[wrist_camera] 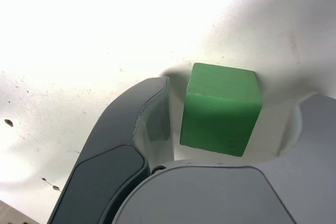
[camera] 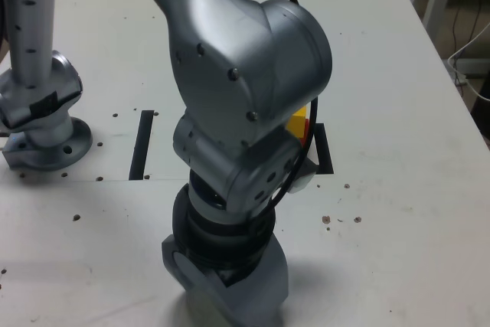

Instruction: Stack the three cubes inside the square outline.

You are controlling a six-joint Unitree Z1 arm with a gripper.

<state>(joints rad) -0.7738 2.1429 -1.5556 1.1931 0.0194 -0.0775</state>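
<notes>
Wrist view: we see the gripper (wrist_camera: 223, 129) jaws apart around the green cube (wrist_camera: 220, 108), a gap at nine o'clock.

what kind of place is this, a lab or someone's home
Most likely a robotics lab or test bench. A silver robot arm stands bolted to a scuffed white table marked with black tape, coloured practice blocks like the green cube lie on it, and cables trail beside it.

Silver rounded arm (camera: 245, 59) with dark screws, black cable, dark grey claw (wrist_camera: 220, 124).
</notes>
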